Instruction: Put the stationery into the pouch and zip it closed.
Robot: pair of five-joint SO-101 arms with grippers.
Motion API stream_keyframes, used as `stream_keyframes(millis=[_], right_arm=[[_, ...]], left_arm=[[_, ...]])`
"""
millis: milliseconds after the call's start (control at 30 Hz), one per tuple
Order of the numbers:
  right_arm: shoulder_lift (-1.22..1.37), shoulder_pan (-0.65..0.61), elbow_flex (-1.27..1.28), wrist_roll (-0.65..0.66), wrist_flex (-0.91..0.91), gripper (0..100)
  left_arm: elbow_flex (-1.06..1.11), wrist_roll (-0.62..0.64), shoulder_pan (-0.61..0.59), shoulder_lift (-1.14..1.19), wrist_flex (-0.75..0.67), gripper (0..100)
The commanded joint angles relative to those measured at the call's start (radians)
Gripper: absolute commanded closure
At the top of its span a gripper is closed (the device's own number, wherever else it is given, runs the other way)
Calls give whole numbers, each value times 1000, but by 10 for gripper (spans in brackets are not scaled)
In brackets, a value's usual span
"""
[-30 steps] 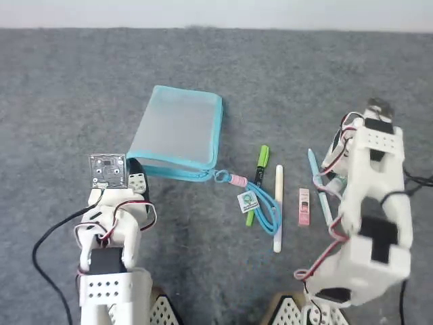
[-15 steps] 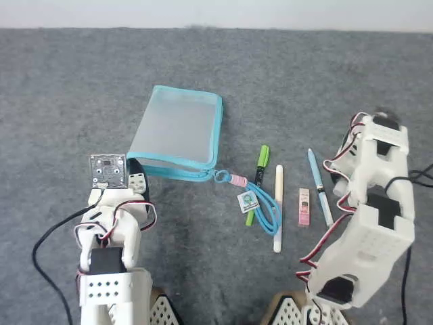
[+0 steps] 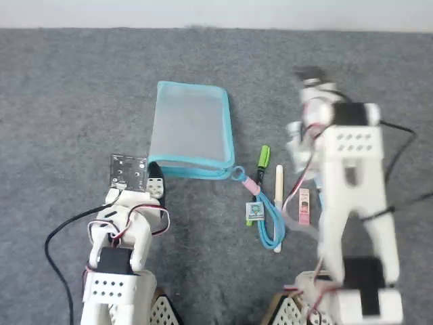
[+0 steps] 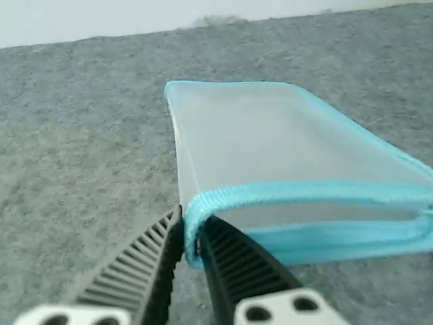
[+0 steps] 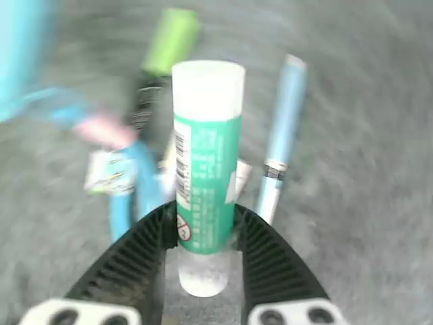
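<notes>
Jaws: left jaws nearly shut, pinching the teal-trimmed edge of the pouch (image 4: 270, 142) at one corner; right jaws clasped against both sides of a glue stick (image 5: 206, 156)
Glue stick: green label and white cap, lying lengthwise between the right jaws, cap end pointing away from the wrist; whether its far end touches anything cannot be told
Pouch: translucent with a teal border, lifted at the pinched corner; the pinched corner is the one nearest the left arm (image 3: 122, 230); whether the zip is open or closed cannot be told
Strap: teal loop (image 3: 270, 223) running from the pouch's other near corner, with a pink piece (image 3: 249, 183) by the zip pull and a small tag (image 3: 254, 210) further along; the tag lies over the lower part of the green highlighter (image 3: 263, 157)
Loose stationery: all outside the pouch, in a row between the pouch and the right arm (image 3: 348, 169); green highlighter first, then the white pen (image 3: 279, 189) just beside it, then the pink eraser (image 3: 304, 206) at the arm's edge; a blue pen (image 5: 281, 128) lies on the table beyond the glue stick
Right arm: stretched out over the table just beside the white pen
Table: covered in grey, carpet-like fabric
</notes>
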Motion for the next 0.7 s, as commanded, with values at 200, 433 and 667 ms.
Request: stream_keyframes(millis=[200, 433, 667], right_arm=[[-145, -472, 155, 94, 36, 991], [1, -498, 123, 32, -22, 991], [226, -467, -126, -60, -2, 991]], left_arm=[[-22, 15, 15, -18, -40, 988], [-22, 14, 98, -18, -37, 988], [-19, -34, 124, -18, -34, 988]])
